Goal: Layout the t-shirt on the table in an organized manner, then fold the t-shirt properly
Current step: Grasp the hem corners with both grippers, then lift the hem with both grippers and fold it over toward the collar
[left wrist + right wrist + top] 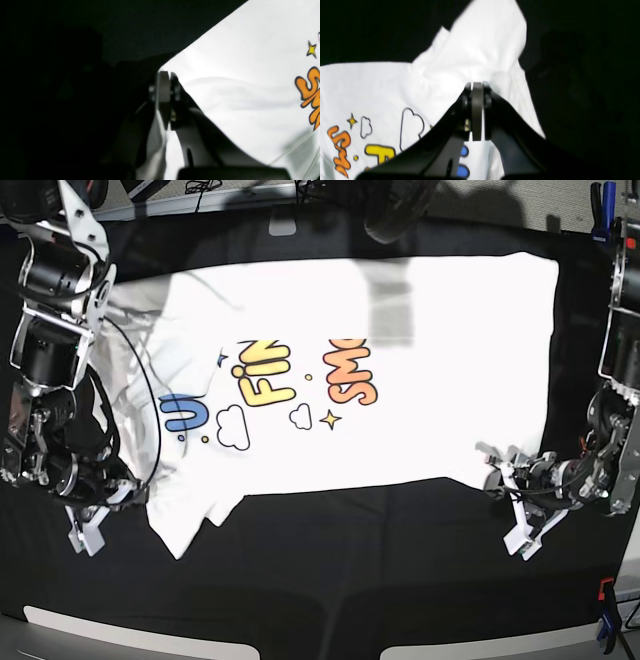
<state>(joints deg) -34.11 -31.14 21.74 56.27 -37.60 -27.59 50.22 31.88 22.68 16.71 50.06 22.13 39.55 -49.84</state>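
I count one white short-sleeved cotton t-shirt (pixel 400 370) with blue, yellow and orange lettering, spread print-up across the upper half of the one black cloth-covered table (pixel 330 570), its hem toward 3 o'clock and one sleeve pointing to 7 o'clock in my base view. Two arms are in play. My left gripper (pixel 167 100) sits at the shirt's corner near 4 o'clock; in its wrist view the fingers are pressed together with white cloth hanging beneath them, so I read it as pinching the shirt's edge. My right gripper (pixel 477 110), near 8 o'clock by the sleeve, also has its fingers pressed together over white fabric, though I cannot tell whether cloth is caught between them.
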